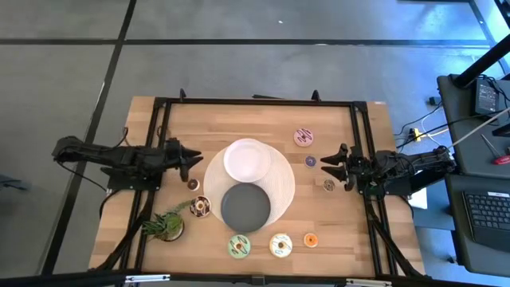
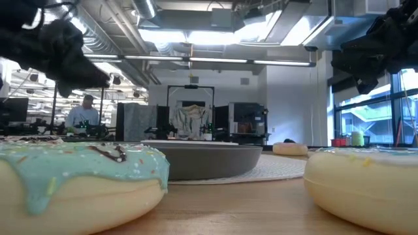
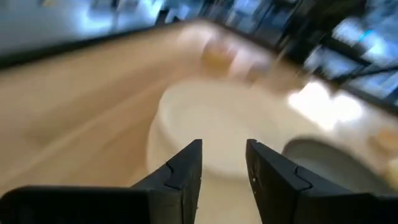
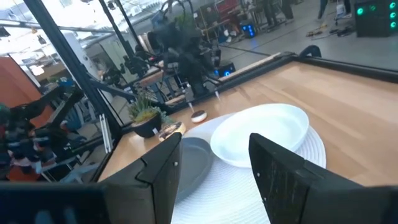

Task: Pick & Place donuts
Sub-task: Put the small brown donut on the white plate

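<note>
My left gripper (image 1: 194,159) hovers open and empty at the table's left, pointing at the white plate (image 1: 247,159); its wrist view (image 3: 224,146) shows the plate ahead. My right gripper (image 1: 327,167) hovers open and empty at the right, between the tiny purple donut (image 1: 310,161) and a small brownish donut (image 1: 328,185). The pink donut (image 1: 304,137) lies farther back. The chocolate donut (image 1: 201,206) and a tiny brown one (image 1: 193,184) lie left of the dark grey plate (image 1: 245,206). The green (image 1: 239,246), cream (image 1: 280,245) and tiny orange (image 1: 311,240) donuts lie flat near the front edge.
Both plates sit on a round white mat (image 1: 283,187) at the table's middle. A small potted plant (image 1: 167,226) stands at the front left. A dark frame (image 1: 255,102) runs round the tabletop. Bare wood shows at the far middle. A person sits in the room beyond (image 2: 83,112).
</note>
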Motion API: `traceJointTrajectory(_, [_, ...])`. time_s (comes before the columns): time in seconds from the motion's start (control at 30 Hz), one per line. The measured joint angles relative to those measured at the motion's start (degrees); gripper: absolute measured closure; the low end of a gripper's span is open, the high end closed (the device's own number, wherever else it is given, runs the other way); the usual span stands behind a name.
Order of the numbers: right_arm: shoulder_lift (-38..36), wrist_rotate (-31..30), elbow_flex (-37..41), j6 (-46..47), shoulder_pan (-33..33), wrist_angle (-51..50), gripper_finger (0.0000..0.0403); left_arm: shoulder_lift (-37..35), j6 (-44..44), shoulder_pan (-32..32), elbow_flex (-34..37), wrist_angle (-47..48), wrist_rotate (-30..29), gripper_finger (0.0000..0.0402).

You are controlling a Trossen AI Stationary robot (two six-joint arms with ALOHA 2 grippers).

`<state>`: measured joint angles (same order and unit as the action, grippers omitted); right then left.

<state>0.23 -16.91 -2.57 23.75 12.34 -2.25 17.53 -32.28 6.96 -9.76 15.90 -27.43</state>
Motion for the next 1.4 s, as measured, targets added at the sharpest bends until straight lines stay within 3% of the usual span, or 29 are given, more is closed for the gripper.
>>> traceJointTrajectory(0.13, [0.0, 0.0, 0.0, 0.0, 0.0, 0.0, 0.0215, 10.2, -8.4, 0.0, -9.2, 14.5, 3.9, 0.0281])
traceJointTrajectory(0.33, [0.0, 0.0, 0.1, 0.3, 0.0, 0.0, 0.0215, 25.7, -9.1, 0.0, -19.3, 29.6, 13.5, 0.0281])
traceJointTrajectory(0.7, [0.0, 0.0, 0.1, 0.2, 0.0, 0.0, 0.0215, 43.8, -3.6, 0.0, -20.5, 27.7, 25.8, 0.0281])
traceJointTrajectory(1.1, [0.0, 0.0, 0.2, 0.0, 0.0, 0.0, 0.0215, 53.9, -3.4, 0.0, -20.6, 27.3, 24.0, 0.0281])
traceJointTrajectory(1.4, [0.0, 0.0, 0.2, -0.2, 0.0, 0.0, 0.0215, 54.6, -3.4, 0.0, -20.6, 27.3, 24.2, 0.0313])
